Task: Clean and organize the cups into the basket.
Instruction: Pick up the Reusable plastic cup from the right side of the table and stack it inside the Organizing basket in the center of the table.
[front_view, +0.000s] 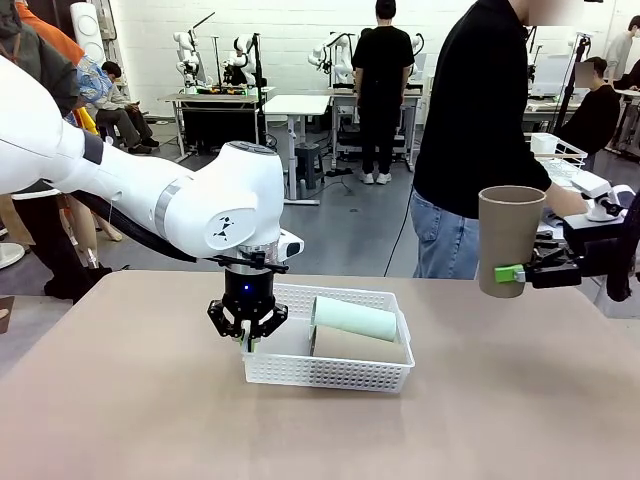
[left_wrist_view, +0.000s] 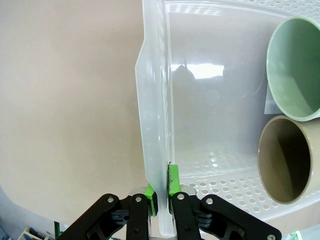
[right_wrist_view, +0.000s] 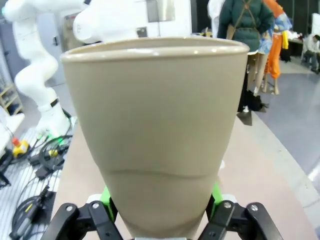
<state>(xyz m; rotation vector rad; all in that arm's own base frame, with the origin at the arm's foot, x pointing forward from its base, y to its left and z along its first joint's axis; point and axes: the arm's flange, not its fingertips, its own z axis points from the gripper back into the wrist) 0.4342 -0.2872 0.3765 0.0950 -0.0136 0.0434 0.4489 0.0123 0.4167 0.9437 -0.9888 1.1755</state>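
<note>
The white lattice basket (front_view: 345, 371) sits mid-table. Inside it a mint green cup (front_view: 353, 318) lies on its side behind a tan cup (front_view: 355, 347); the left wrist view shows both open mouths, mint (left_wrist_view: 292, 70) above tan (left_wrist_view: 285, 160). My left gripper (front_view: 247, 337) is shut on the basket's left rim (left_wrist_view: 152, 120), green pads pinching the thin wall. At the right, held upright above the table, is another tan cup (front_view: 510, 240), with my right gripper (front_view: 512, 273) shut on its lower part; that cup (right_wrist_view: 157, 130) sits between the pads.
A person in black stands at the far right edge of the table (front_view: 150, 400), a hand near the right arm. A white wire rack (front_view: 555, 150) stands behind. Bare tabletop lies left of and in front of the basket.
</note>
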